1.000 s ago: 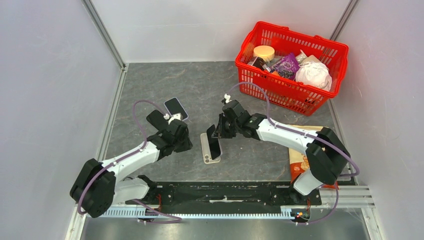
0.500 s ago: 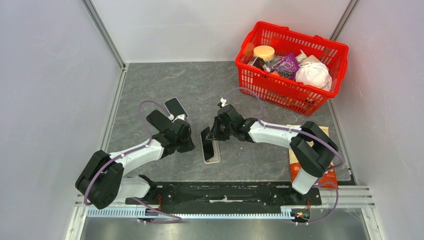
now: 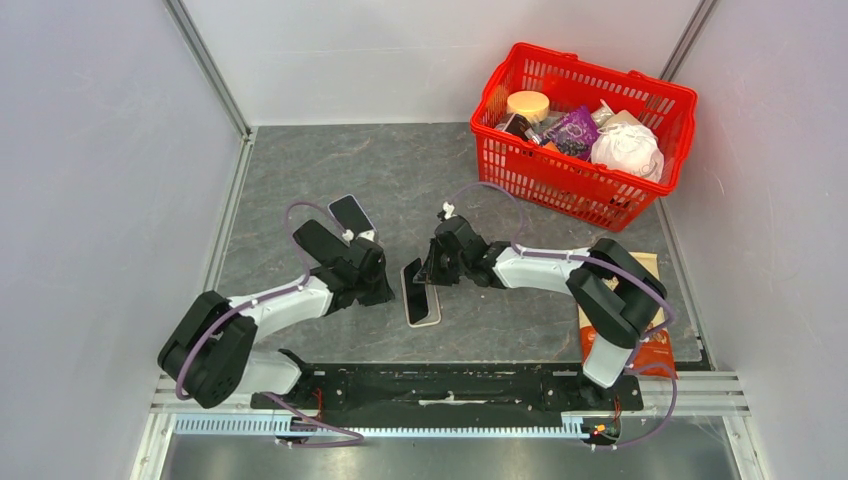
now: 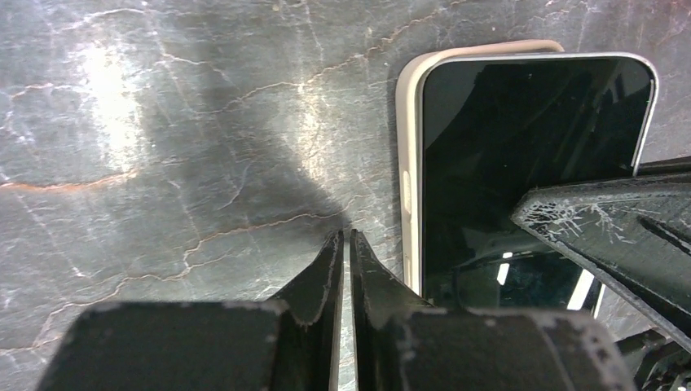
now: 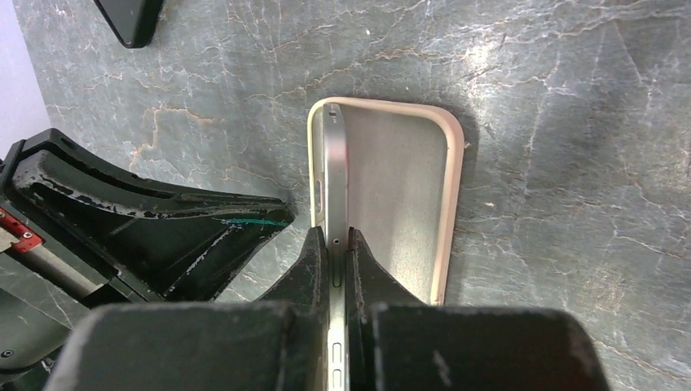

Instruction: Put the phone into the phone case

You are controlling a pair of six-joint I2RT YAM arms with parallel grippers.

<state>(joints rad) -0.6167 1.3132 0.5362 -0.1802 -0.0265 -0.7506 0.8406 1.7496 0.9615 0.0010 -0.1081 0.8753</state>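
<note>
While the overhead view gives only a dark phone (image 3: 419,283) lying over a pale case (image 3: 427,321) between the two arms, the wrist cameras settle how the two sit together. The right wrist view shows the right tool (image 5: 338,236) pinching the phone by its thin metal side, a finger on each face, so that the phone stands on one long edge along the left wall of the case, with the bare grey inside of the case open just to the right of the tool. The phone's long axis runs straight ahead of this tool, in line with its fingers and with the long side of the case, and its far corner sits in the far left corner of the case. That same view catches a second dark phone (image 5: 126,16) well ahead and to the left, flat on the counter (image 5: 570,98). The left wrist view shows what the right one cannot: the black screen faces the left tool (image 4: 345,240), and the case's beige wall runs just beside the screen's near edge. The left tool's fingers are pressed almost together, only a thin slit between them and nothing in it, their tips low over the counter just beside the case wall; whether they touch it I cannot tell. From above, a red basket (image 3: 520,180) stands well beyond the right tool.
</note>
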